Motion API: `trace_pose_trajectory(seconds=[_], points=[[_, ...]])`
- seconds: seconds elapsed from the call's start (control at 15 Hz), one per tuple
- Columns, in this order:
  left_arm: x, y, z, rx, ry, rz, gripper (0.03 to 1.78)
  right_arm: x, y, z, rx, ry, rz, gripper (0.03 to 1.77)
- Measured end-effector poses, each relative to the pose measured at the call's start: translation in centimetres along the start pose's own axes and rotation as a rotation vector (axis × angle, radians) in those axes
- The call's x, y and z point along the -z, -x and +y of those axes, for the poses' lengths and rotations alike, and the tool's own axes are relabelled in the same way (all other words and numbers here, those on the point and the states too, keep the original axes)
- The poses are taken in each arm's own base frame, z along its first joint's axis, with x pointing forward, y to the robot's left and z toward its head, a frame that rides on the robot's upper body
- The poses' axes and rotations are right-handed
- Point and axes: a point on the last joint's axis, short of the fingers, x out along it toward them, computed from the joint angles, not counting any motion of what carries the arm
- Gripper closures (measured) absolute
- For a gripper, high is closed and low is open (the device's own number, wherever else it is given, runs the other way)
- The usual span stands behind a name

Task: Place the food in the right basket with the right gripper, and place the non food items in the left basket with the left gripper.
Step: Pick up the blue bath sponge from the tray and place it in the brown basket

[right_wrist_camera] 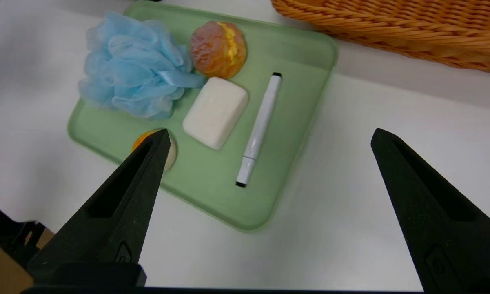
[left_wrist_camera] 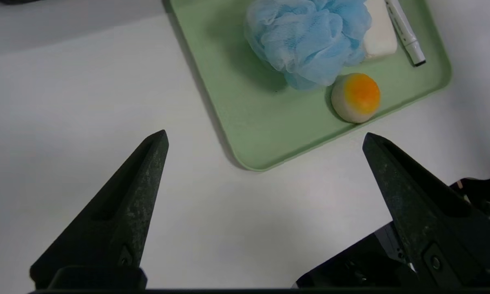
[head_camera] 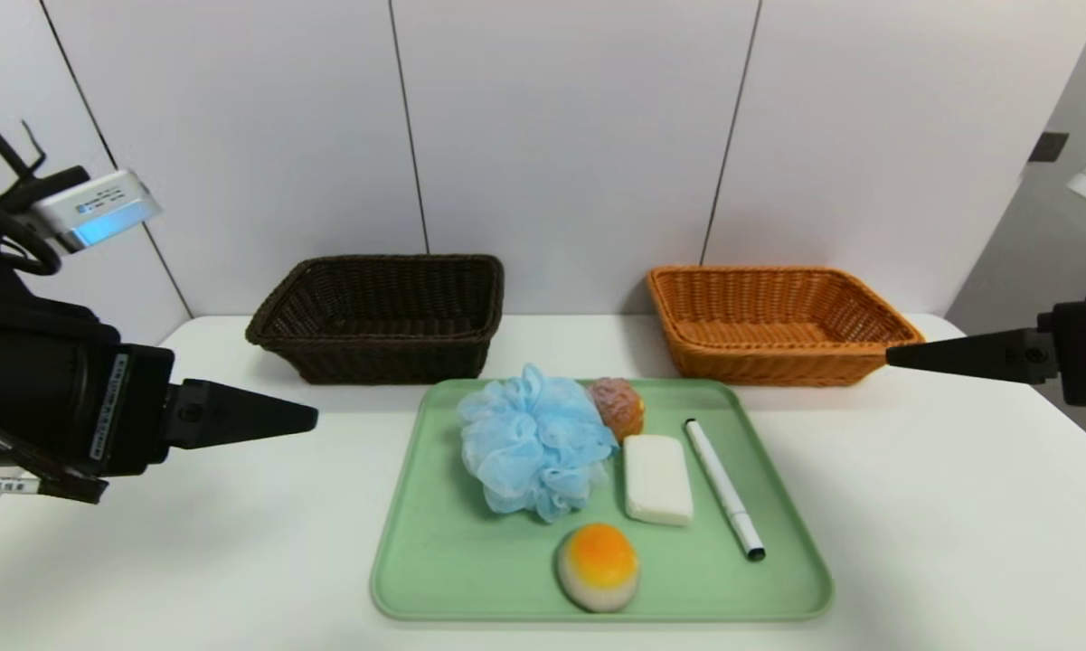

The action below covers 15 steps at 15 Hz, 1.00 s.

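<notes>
- Your left gripper [head_camera: 312, 418] hung over the bare table left of the tray [head_camera: 416, 579], jaws spread wide and holding nothing; your right gripper [head_camera: 891, 354] hung off the tray's far right corner, by the near right end of the orange basket [head_camera: 778, 362], jaws equally wide and empty.
- Nearest you on the tray lay the bun [head_camera: 598, 567], at the near edge, about midway between the two grippers (judging by the task, it was the right arm's job, and it lay nearer you than those jaws and to their left).
- Next back, the pouf [head_camera: 535, 440] sat on the tray's left half, the piece closest to your left jaws: ahead of them and to their right.
- Beside the pouf lay the soap [head_camera: 656, 479], then the pen [head_camera: 723, 488] just right of it, its long axis running near to far, black tip toward you.
- At the tray's far edge the puff [head_camera: 618, 407] touched the pouf's right side.
- Farthest stood the dark basket [head_camera: 380, 316] at left and the orange basket at right, each showing nothing inside.
- Your count: two foods (bun, puff), three non-foods (pouf, soap, pen), two baskets, one tray; none sorted yet.
</notes>
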Motion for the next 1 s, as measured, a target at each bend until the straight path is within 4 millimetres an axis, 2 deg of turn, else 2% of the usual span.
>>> trace_pose_trajectory(seconds=[0.27, 0.53, 0.8, 1.0], points=[[-1.4, -2.8, -2.3, 0.080, 0.016, 0.057, 0.12, 0.0, -0.3, 0.5, -0.026, 0.014, 0.008, 0.10], [-3.2, -7.1, -4.7, 0.093, 0.030, 0.108, 0.12, 0.0, -0.7, 0.4, -0.031, 0.013, 0.014, 0.10], [-2.9, -12.1, -8.0, 0.049, -0.037, 0.180, 0.12, -0.1, -1.1, 0.2, -0.032, 0.010, 0.018, 0.10], [-3.0, -14.7, -9.3, 0.012, -0.052, 0.199, 0.12, -0.1, -1.3, 0.0, -0.033, 0.006, 0.026, 0.10]])
